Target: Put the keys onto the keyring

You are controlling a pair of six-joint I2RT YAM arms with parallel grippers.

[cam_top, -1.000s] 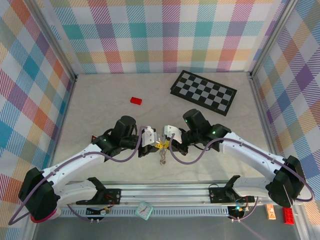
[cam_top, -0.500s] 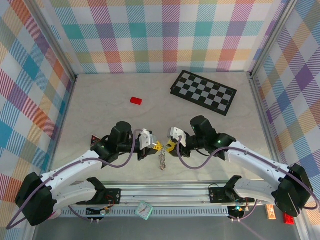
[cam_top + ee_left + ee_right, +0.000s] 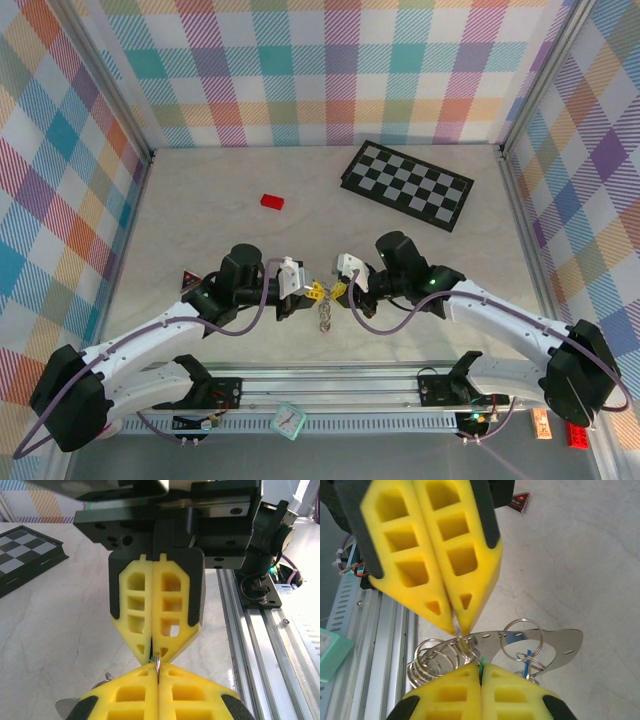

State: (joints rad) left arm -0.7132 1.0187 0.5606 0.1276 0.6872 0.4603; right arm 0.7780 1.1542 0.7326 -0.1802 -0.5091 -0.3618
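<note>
In the top view the two arms meet just below the centre of the frame, above the near part of the bench (image 3: 200,190). The left pincer (image 3: 314,292) and right pincer (image 3: 337,291) stand tip to tip, almost touching. The keyring (image 3: 324,318) hangs as a silvery bunch just under the gap between them.

The left wrist view has the left pincer (image 3: 158,670) at the bottom edge, its yellow pads pressed together. A thin loop of keyring (image 3: 157,661) wire stands up out of their seam. The right pincer (image 3: 154,656) points down from above, pads together, its tip right at that wire.

In the right wrist view the right pincer (image 3: 481,668) sits at the bottom, pads together with a green sliver, the green key (image 3: 480,669), caught in the seam. The left pincer (image 3: 457,628) comes in from the upper left, clamped on a wire of the keyring (image 3: 434,656), whose loops bunch at lower left. A curved metal plate (image 3: 555,645) with small holes lies behind the rings. A bit of the blue key (image 3: 526,666) shows under a small ring, right of the pads.

The checkerboard (image 3: 407,185) lies upper right of centre. The red block (image 3: 272,201) lies upper left, well apart from the arms.
</note>
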